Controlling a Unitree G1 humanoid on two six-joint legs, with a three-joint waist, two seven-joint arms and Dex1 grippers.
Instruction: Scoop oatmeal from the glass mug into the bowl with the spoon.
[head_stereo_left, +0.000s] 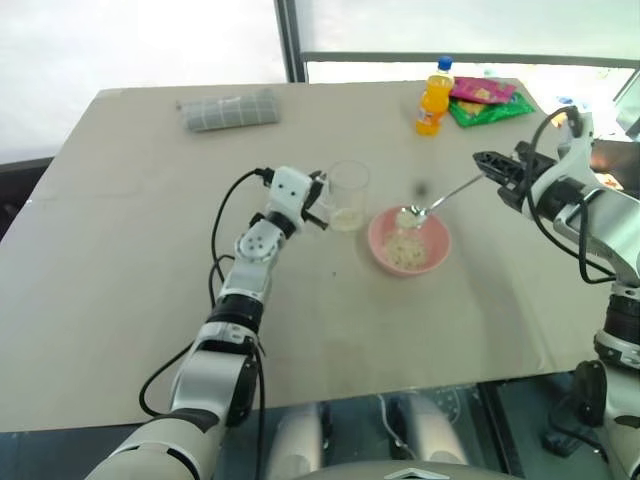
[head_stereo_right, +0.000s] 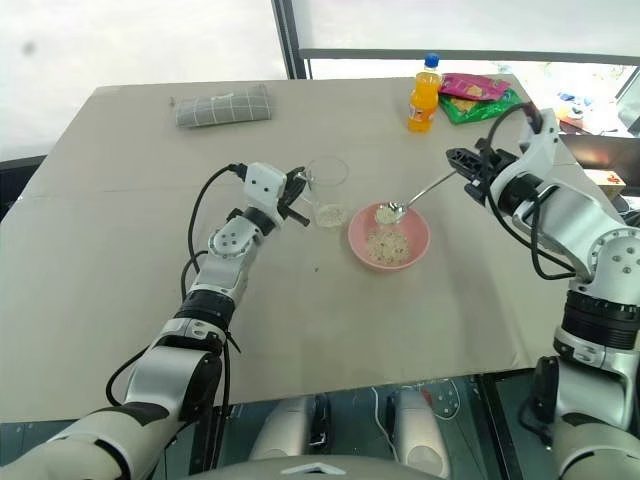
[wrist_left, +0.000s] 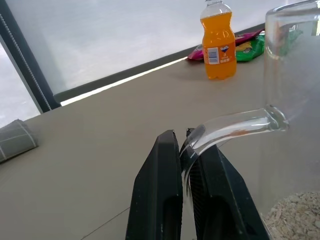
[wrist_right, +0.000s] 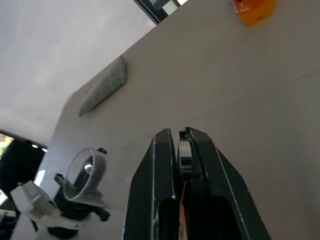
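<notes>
The clear glass mug stands upright on the table with a little oatmeal at its bottom. My left gripper is shut on its thin handle. Right of the mug sits the pink bowl, holding a clump of oatmeal. My right gripper is shut on the end of the silver spoon, whose long handle slants down to the left. The spoon's head hangs over the bowl's far rim with pale oatmeal on it.
An orange drink bottle stands at the table's far right, beside pink and green snack packets. A folded grey checked cloth lies at the far left. Black cables loop off both arms.
</notes>
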